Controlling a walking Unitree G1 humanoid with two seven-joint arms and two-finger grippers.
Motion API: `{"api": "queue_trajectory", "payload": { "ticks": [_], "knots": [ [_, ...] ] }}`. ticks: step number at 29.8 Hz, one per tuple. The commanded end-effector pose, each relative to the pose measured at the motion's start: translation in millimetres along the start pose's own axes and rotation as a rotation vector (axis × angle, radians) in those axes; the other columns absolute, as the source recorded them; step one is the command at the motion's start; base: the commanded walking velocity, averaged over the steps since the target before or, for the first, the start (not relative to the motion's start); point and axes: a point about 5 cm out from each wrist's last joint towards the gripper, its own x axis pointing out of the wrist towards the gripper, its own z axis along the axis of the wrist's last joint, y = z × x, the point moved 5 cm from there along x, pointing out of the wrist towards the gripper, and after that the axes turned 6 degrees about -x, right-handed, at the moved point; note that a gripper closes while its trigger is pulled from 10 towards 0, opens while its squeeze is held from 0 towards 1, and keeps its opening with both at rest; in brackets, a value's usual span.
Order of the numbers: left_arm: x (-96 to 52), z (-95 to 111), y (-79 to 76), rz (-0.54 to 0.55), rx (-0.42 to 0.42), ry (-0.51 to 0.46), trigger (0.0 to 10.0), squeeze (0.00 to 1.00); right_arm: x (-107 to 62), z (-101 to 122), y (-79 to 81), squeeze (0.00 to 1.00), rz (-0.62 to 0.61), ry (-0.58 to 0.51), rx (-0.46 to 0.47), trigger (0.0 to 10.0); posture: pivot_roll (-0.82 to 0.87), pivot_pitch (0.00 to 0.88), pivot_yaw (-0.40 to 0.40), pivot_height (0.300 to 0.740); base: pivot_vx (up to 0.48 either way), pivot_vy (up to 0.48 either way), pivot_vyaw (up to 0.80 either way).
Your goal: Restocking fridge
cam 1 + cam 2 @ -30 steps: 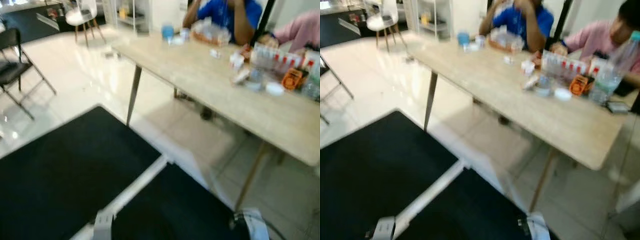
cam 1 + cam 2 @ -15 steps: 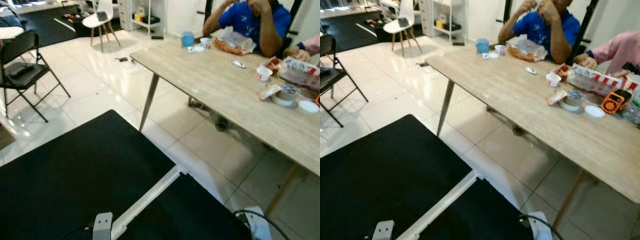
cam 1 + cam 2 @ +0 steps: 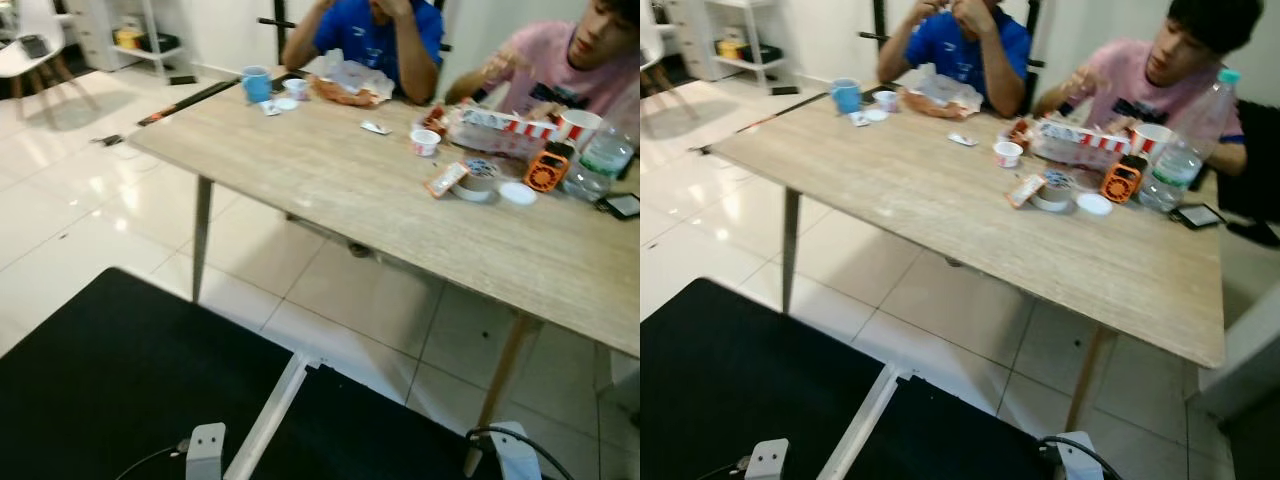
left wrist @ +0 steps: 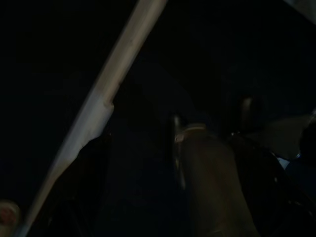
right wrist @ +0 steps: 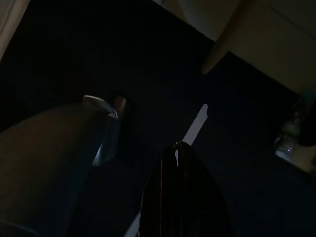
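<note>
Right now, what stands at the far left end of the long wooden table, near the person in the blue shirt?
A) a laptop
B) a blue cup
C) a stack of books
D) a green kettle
B: a blue cup stands on the table at that end, beside a small white cup and in front of the person in the blue shirt.

Table (image 3: 970, 210) ahead w/ clutter, floor (image 3: 930, 300) prob. open
</note>
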Motion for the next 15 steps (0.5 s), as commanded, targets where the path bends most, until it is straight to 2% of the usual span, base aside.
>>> {"api": "queue_trajectory", "payload": {
  "ticks": [1, 13, 15],
  "knots": [
    [0.7, -2.0, -4.0, -0.007, 0.003, 0.006, 10.0, 0.0, -1.0, 1.3, -6.5, 0.0, -0.019, -0.009, 0.003, 10.0, -0.03, 0.0, 0.028, 0.74, 0.285, 0.0, -0.8],
    [0.0, -4.1, -0.7, 0.006, 0.001, 0.01, 10.0, 0.0, -0.8, -0.5, -4.8, 0.0, -0.016, -0.003, 0.01, 10.0, -0.03, 0.0, 0.032, 0.74, 0.274, 0.0, -0.8],
    [-0.5, -5.3, 3.3, 0.028, -0.009, 0.013, 10.0, 0.0, -0.8, -0.2, -5.0, 0.0, -0.019, -0.009, 0.018, 10.0, -0.03, 0.0, 0.032, 0.74, 0.0, 0.0, -0.29]
  ]
}}
